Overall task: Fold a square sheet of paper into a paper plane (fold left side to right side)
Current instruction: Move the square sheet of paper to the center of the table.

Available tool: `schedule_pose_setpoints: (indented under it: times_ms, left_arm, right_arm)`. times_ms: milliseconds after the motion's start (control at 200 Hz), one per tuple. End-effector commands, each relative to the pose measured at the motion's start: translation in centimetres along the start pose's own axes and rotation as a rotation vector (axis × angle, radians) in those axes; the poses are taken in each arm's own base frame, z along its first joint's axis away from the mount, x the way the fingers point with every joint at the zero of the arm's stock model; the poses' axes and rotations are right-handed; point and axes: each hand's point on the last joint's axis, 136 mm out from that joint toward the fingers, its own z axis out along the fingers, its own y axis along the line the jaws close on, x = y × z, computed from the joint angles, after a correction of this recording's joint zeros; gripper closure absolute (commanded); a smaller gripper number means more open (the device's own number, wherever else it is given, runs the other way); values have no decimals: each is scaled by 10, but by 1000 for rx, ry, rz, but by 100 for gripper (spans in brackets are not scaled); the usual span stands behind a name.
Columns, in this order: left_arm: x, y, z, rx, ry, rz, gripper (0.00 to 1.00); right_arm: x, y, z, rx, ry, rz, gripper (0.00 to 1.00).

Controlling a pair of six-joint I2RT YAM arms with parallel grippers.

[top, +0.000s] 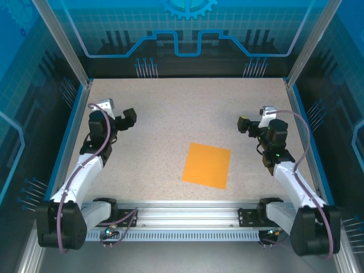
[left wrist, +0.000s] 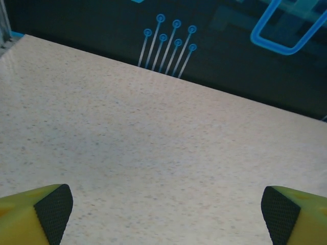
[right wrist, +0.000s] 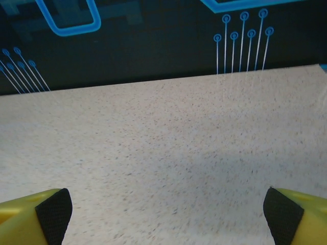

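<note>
The square sheet of paper (top: 207, 165) lies flat and unfolded on the surface (top: 165, 108), lower centre-right of the overhead frame. My left end effector (top: 129, 118) and right end effector (top: 243, 123) both gape wide, empty, well apart from it. No fold yet, I judge; next I must reach its left edge.

Above the table (left wrist: 153, 143), the yellow fingers (left wrist: 30, 219) of the left gripper (left wrist: 166, 212) are cut off at the picture's bottom edge. The right gripper (right wrist: 166, 214) is cut off there too.
</note>
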Motion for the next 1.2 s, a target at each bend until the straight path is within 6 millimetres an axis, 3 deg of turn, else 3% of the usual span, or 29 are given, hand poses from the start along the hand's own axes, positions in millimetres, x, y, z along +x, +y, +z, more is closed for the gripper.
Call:
schedule_pose_setpoints:
  times_ms: [0,180,315,485,625,880,1190]
  left_arm:
    - [58,-30,-11,47,293,-39,1]
    - [126,-106,-21,191,532,154,5]
    - [176,-159,-32,315,673,297,13]
    - [238,-210,-39,366,815,578,23]
    - [278,-242,-42,390,875,729,29]
    - [322,-261,-35,384,964,834,40]
    - [344,-258,-16,308,1010,866,51]
  right_arm:
    - [36,4,-21,18,192,178,0]
    - [72,28,-49,-30,354,220,0]
    - [93,37,-66,-38,408,215,0]
    - [111,25,-81,21,405,226,0]
    - [111,13,-93,71,371,220,0]
    - [107,7,-107,98,345,231,0]
    - [105,5,-110,111,333,246,0]
